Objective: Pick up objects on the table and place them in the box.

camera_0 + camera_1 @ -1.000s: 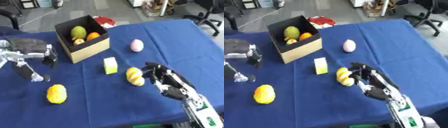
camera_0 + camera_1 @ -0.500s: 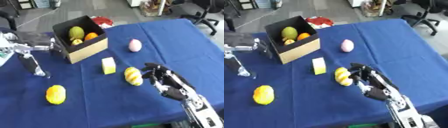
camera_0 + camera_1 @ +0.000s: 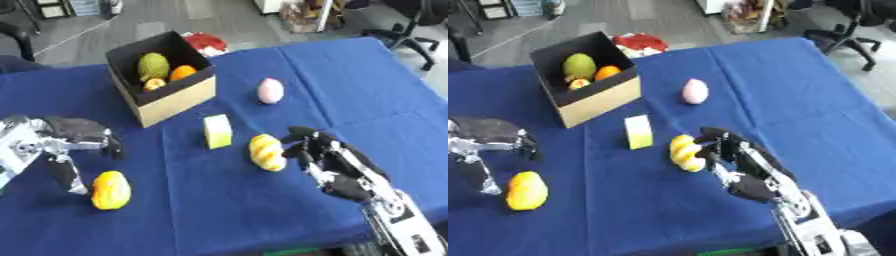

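Note:
An open cardboard box [image 3: 166, 95] stands at the back left of the blue table and holds a green fruit [image 3: 152, 65], an orange [image 3: 182, 72] and a small yellowish piece. On the cloth lie a pink egg-shaped thing [image 3: 269, 90], a yellow-green block [image 3: 217, 131], a ridged yellow fruit [image 3: 266, 152] and a smooth yellow fruit [image 3: 110, 189]. My right hand [image 3: 331, 162] sits just right of the ridged fruit, its relaxed fingers beside it and holding nothing. My left hand [image 3: 66, 137] hovers open just left of the smooth yellow fruit, one finger pointing down beside it.
Behind the box, past the table's far edge, lies something red [image 3: 206, 42]. An office chair [image 3: 411, 20] stands on the floor at the far right. Bare blue cloth [image 3: 376, 95] spreads to the right of the pink thing.
My left hand has come down and toward the near edge, ending close to the smooth yellow fruit. The right hand has stayed beside the ridged fruit.

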